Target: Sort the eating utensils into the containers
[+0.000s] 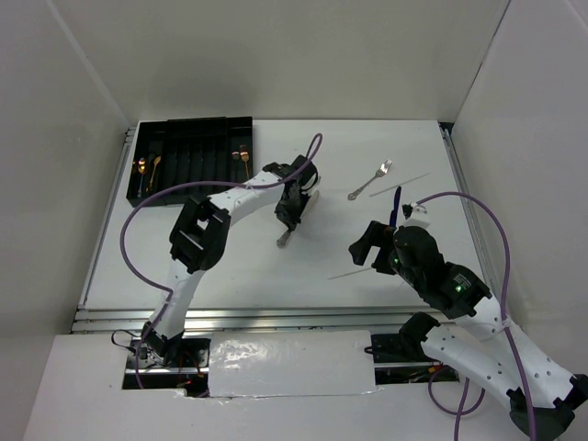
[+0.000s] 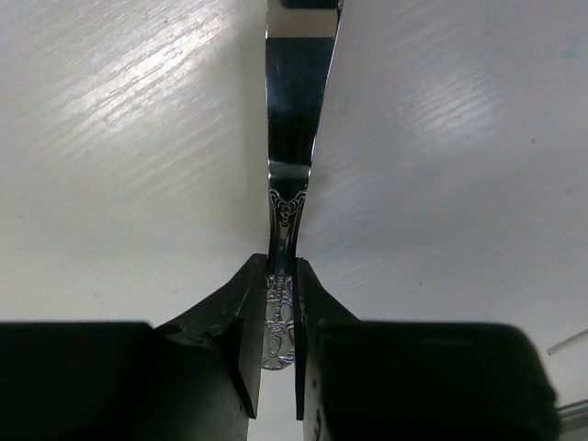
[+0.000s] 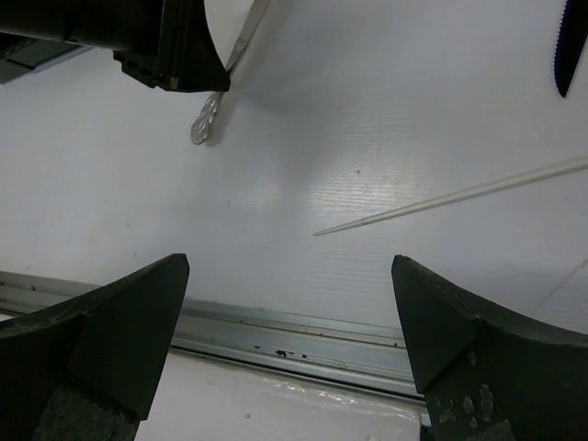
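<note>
Fingers [image 2: 234, 322] of the left hand [image 2: 278, 285] are pinched shut on the ornate handle of a silver utensil [image 2: 296, 119], a detail only the left wrist view gives sharply. The working end runs off the top edge there, so fork, spoon or knife cannot be told. From above, that utensil is mostly hidden under the hand near the middle of the tabletop [image 1: 248, 276], only its two ends poking out, well apart from the black tray [image 1: 193, 121] at the far left corner. Whether it rests on the surface or hangs above it is unclear. Copper-gold pieces [image 1: 142, 170] lie in the tray's slots, too small to name. The right hand [image 3: 289, 285] stands wide open with nothing between its fingers. Its own camera shows a pale stick [image 3: 459, 196] lying ahead of it and the serrated tip of a black knife [image 3: 568, 46], cut off at the top right corner. Only the overhead view takes in a silver fork [image 1: 370, 181] farther back, just beside a second pale stick [image 1: 401, 183].
</note>
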You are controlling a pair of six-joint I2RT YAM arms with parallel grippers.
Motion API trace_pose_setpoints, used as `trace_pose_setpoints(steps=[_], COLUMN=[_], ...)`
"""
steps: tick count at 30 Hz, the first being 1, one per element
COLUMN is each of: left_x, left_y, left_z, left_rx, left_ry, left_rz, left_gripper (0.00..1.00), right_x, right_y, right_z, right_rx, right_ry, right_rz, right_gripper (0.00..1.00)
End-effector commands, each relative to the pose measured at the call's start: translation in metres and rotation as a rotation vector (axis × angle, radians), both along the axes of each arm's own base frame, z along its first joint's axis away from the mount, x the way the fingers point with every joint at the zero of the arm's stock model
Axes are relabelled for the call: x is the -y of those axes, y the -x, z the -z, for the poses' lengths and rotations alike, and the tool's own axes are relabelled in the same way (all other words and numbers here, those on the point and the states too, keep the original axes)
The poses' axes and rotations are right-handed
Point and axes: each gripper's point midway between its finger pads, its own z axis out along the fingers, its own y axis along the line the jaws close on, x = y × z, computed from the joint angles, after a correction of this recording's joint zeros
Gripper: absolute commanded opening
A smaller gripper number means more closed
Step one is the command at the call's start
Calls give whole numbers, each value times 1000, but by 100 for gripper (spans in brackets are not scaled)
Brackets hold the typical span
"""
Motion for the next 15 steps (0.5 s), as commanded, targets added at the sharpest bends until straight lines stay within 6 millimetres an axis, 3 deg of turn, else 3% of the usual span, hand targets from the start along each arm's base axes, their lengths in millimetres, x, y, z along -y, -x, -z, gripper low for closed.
trace_pose_setpoints(steps=[1, 11, 15], left_x=[8, -2, -9], left_y=[-7, 1, -2], left_z=[-56, -57, -76], left_rx=[108, 105, 167], left_ry=[84, 67, 102], left_rz=[-27, -61, -104], left_gripper=[0, 0, 0], right_x=[-5, -4, -5], right_y=[-6, -6, -7], right_z=[-11, -12, -11], right_rx=[45, 48, 50], right_ry=[-27, -25, -23], right_rz=[2, 2, 0], right_gripper=[100, 100, 100])
